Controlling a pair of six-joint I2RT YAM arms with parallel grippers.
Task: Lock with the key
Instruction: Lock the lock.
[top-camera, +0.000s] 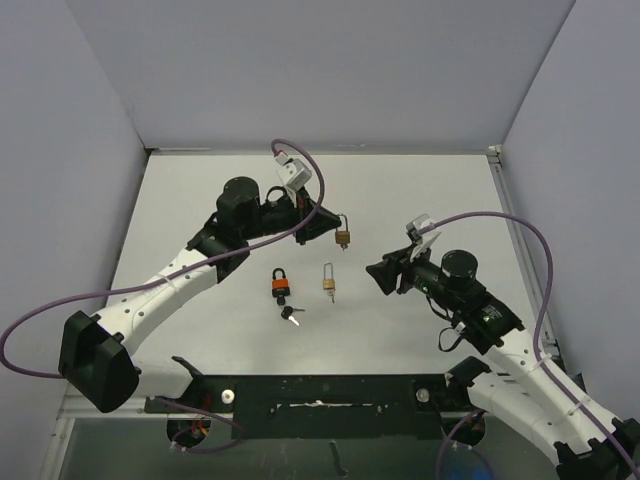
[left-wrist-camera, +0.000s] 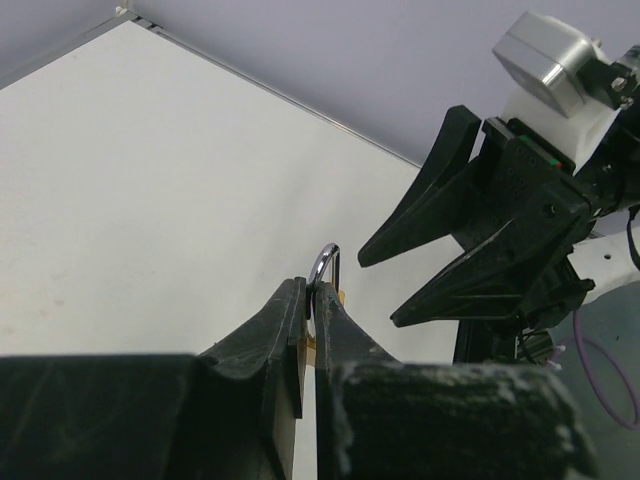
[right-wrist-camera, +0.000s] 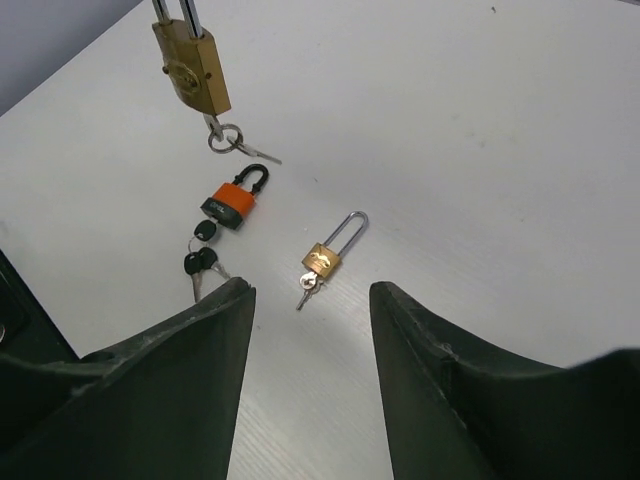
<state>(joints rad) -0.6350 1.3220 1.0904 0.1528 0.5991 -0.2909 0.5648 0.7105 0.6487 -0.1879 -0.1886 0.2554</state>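
The orange padlock (top-camera: 281, 285) lies on the table (top-camera: 180, 200), shackle open, with its black-headed keys (top-camera: 291, 314) attached. Just beside it lies a slim brass padlock (top-camera: 328, 283). The left gripper (left-wrist-camera: 312, 300) is clamped on a larger brass padlock (right-wrist-camera: 190, 65), held above the table; a key ring (right-wrist-camera: 225, 135) hangs from its underside. The right gripper (top-camera: 385, 275) is spread apart and holds nothing.
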